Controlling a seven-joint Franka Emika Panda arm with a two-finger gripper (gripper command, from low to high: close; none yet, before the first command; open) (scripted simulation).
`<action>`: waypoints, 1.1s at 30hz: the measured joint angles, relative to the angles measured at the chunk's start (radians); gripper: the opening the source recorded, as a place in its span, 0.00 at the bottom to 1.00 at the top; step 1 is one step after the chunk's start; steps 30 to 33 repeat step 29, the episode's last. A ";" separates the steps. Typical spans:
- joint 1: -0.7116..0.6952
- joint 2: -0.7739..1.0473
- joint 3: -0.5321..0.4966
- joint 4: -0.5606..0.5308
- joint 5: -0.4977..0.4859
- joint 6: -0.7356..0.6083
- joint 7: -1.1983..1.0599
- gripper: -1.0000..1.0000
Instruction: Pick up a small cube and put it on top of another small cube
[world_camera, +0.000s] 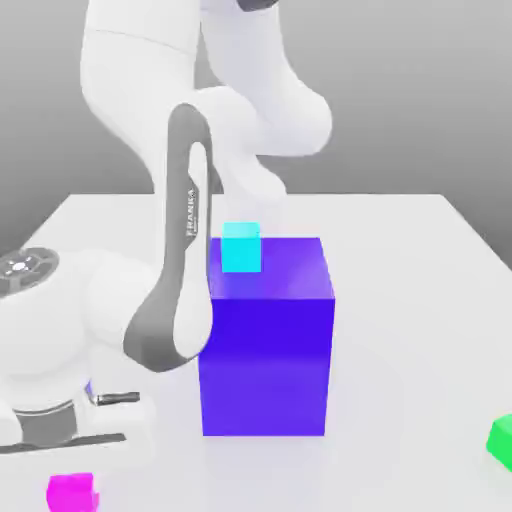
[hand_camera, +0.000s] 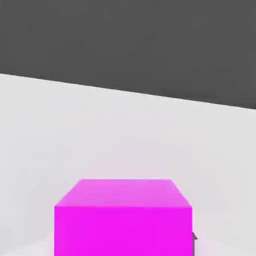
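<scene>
gripper: fingers pressed together, looks like they're pinching the magenta cube (hand_camera: 123, 218), though the fingers are mostly hidden
magenta cube: right under the hand, on the white table (world_camera: 420, 300)
cyan cube (world_camera: 241, 247): atop the big blue block (world_camera: 268, 340), well away from the hand
green cube (world_camera: 501, 438): far off

A small magenta cube (world_camera: 72, 492) sits on the white table (world_camera: 420, 300) at the near edge, on the exterior view's left. In the hand view the magenta cube (hand_camera: 123, 217) shows a flat top and one plain, glossy face, square to the camera. A small cyan cube (world_camera: 241, 247) rests upright on top of a large blue block (world_camera: 266, 340) at mid-table, near that block's far left corner. A small green cube (world_camera: 501, 440) lies on the table at the near right, well apart from the others.
</scene>
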 joint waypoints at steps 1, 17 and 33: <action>0.007 -0.030 -0.009 -0.007 -0.011 -0.023 0.008 0.00; 0.456 -0.224 0.185 -0.064 -0.172 -0.158 0.357 0.00; 0.713 -0.139 0.287 -0.030 -0.282 -0.103 0.567 1.00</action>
